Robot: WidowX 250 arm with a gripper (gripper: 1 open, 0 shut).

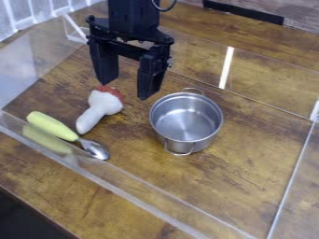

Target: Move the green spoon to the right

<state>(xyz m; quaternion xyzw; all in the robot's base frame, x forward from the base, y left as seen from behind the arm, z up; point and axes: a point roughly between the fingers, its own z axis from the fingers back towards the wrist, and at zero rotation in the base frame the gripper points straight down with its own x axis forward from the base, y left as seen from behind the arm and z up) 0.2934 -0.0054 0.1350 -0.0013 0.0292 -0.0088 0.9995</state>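
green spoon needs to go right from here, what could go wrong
1. The green spoon lies flat on the table at the front left, close to the clear wall, so a finger of the open gripper may hit the wall or slip off the low handle.
2. The white mushroom toy sits right beside the spoon and could get knocked or pinched on the descent.
3. The steel pot stands to the right, so a low carry could clip it.

arm: coming down from the top of the shot | gripper (pixel 129 75): pointing straight down | my fingers (pixel 148 77): spread wide, holding nothing lol
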